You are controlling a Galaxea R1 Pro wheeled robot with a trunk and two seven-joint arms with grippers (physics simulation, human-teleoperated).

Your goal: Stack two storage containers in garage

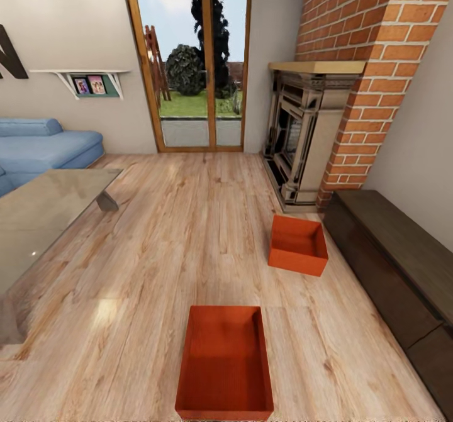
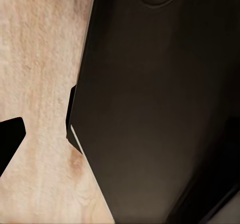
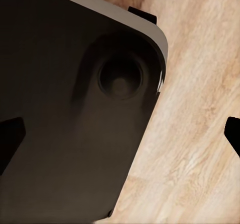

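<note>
I am in the living room, on its light wood plank floor (image 1: 157,246). Two orange-red storage containers rest on it, both lidless and holding nothing. The nearer container (image 1: 225,362) is just ahead, at the bottom middle of the head view. The farther container (image 1: 299,244) sits beyond it to the right, by the brick fireplace (image 1: 352,88) and the dark low cabinet (image 1: 396,265). My right gripper (image 3: 120,139) hangs open over my own dark base, with black fingertips (image 3: 10,141) at both picture edges. One fingertip (image 2: 10,141) of my left gripper (image 2: 120,144) sits equally far out, so that gripper is open too.
A glass-topped table (image 1: 44,214) stands at the left with a blue sofa (image 1: 44,145) behind it. A glazed wooden door (image 1: 192,63) to a garden is in the far wall. My dark base (image 2: 160,108) shows in both wrist views, above the planks.
</note>
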